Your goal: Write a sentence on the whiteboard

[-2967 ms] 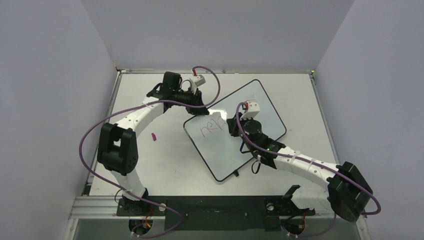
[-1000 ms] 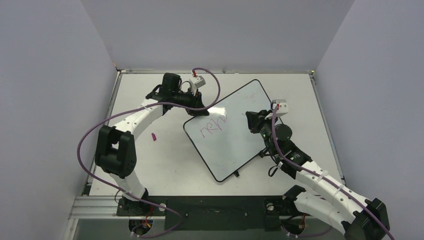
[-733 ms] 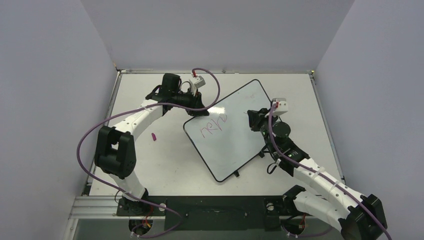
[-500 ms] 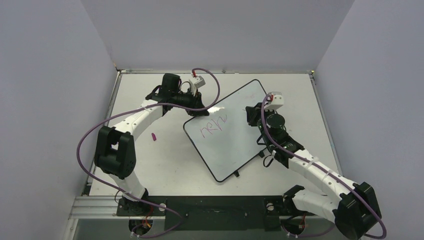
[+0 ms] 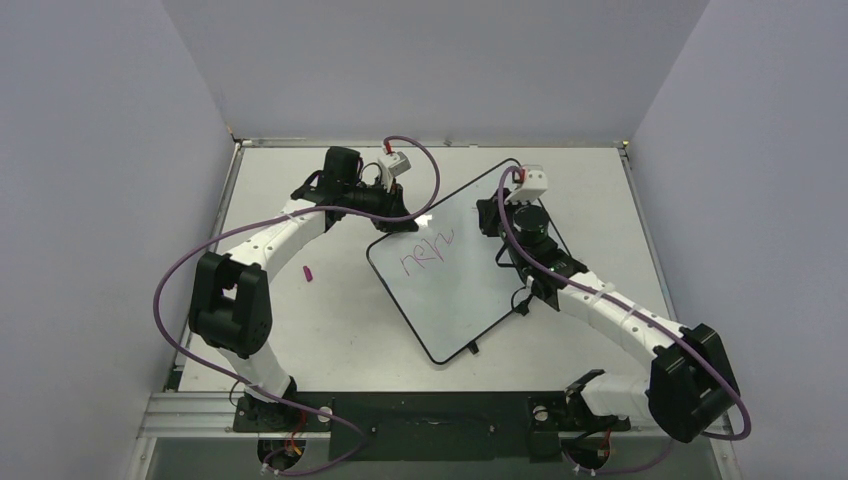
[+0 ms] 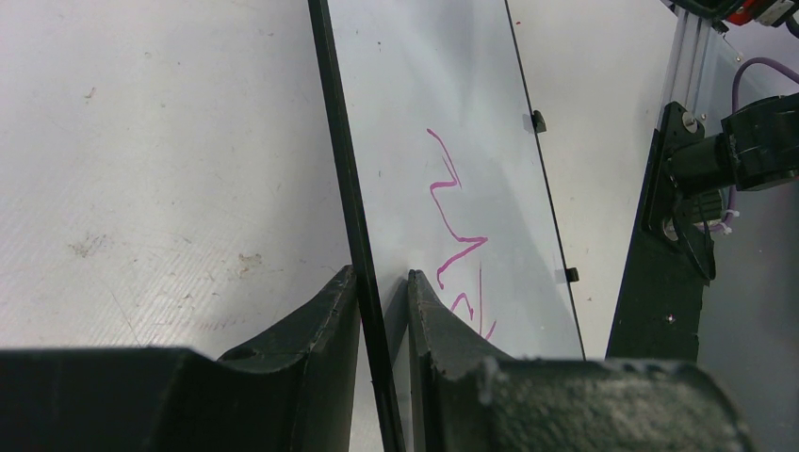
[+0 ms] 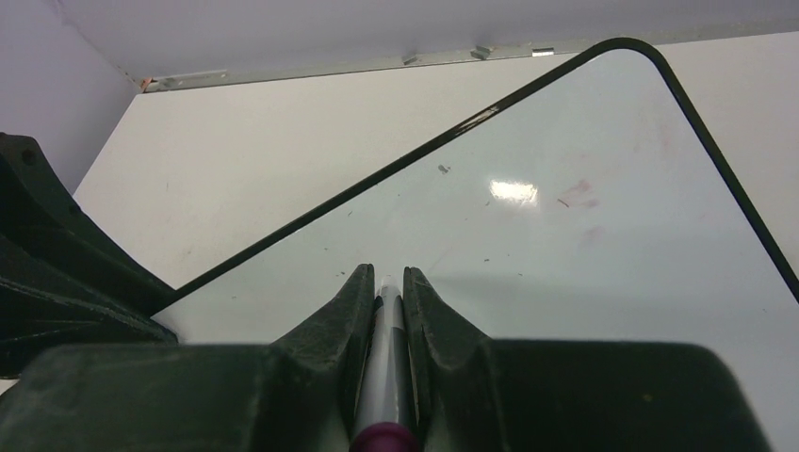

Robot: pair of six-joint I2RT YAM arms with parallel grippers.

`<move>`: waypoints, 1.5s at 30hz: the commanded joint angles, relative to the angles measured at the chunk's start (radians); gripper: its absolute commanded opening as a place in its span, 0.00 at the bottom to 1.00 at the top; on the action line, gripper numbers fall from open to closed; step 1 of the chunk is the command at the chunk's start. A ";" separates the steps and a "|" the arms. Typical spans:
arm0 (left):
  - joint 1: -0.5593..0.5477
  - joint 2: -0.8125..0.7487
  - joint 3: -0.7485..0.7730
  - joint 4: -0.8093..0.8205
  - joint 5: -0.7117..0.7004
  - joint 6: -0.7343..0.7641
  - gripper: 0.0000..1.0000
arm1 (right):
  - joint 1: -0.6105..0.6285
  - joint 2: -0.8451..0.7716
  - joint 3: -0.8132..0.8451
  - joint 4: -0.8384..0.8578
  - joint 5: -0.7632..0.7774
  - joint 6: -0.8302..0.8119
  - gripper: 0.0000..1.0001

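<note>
The left arm (image 5: 275, 228) reaches far out from its base and bends to the right at the wrist. The left gripper (image 6: 382, 275) pinches the edge of the whiteboard (image 6: 443, 113), one finger on each side. The right arm (image 5: 605, 308) curves up and in toward the middle. The right gripper (image 7: 386, 273) is squeezed tight on a marker (image 7: 384, 363).

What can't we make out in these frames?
1) Tip of the marker: in the right wrist view the right gripper covers it, and from the top the right wrist blocks it. Contact with the whiteboard is unknown.
2) The writing: too messy to read for sure from the top. The left wrist view is slanted, and the left gripper cuts off its near end.
3) Small pink object on the table: too small to identify.
</note>
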 commanded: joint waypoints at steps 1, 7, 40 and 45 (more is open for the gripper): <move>-0.019 -0.017 -0.011 -0.024 0.011 0.053 0.00 | -0.008 0.044 0.069 0.047 -0.003 -0.008 0.00; -0.019 -0.016 -0.013 -0.016 0.007 0.045 0.00 | -0.013 0.091 0.101 0.036 -0.005 -0.020 0.00; -0.020 -0.029 -0.020 -0.006 -0.002 0.042 0.00 | -0.017 0.070 -0.020 0.020 -0.018 0.009 0.00; -0.020 -0.031 -0.020 -0.007 -0.003 0.041 0.00 | -0.016 0.045 -0.057 0.016 -0.022 0.021 0.00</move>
